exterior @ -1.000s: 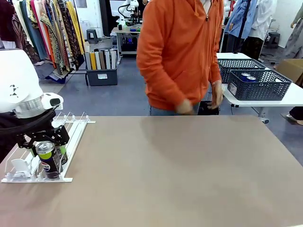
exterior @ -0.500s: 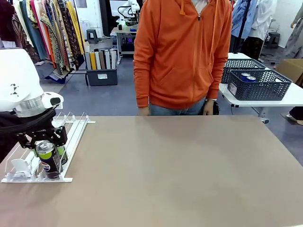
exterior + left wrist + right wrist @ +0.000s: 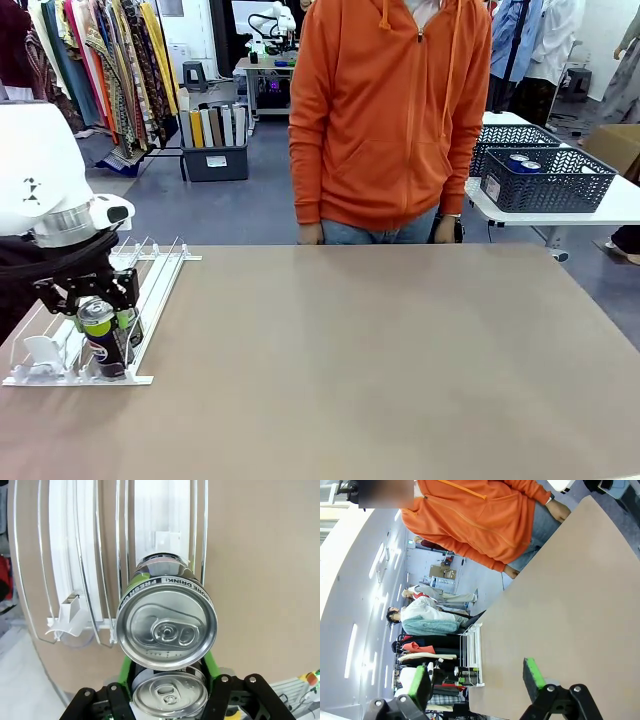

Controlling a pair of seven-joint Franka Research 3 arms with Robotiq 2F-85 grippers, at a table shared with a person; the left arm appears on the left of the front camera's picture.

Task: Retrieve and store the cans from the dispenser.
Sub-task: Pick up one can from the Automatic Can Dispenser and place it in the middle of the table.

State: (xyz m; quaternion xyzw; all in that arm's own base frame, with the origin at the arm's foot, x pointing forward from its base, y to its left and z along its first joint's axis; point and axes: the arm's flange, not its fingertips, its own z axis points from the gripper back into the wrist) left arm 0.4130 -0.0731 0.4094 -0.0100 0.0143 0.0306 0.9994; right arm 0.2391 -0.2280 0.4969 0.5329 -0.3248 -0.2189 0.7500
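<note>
The white wire dispenser (image 3: 155, 285) lies at the table's left end, with two cans at its near end. My left gripper (image 3: 97, 303) comes down over the front can (image 3: 100, 345), which is black with a silver top. In the left wrist view its green pads (image 3: 125, 669) press in on both sides just under that can's (image 3: 167, 627) rim. The second can (image 3: 170, 696) sits beyond the fingers, higher in the picture. The dispenser's lanes (image 3: 100, 555) run on above the cans. My right gripper (image 3: 476, 677) hangs open above the bare table with nothing between its pads.
A person in an orange hoodie (image 3: 390, 120) stands at the far edge, both hands (image 3: 445, 230) down by the table's rim. Behind, at the right, a dark mesh basket (image 3: 545, 180) holding blue cans rests on a white side table.
My left gripper's jaws have closed in from wide open onto the front can. The person has straightened up and dropped both hands to the table's edge.
</note>
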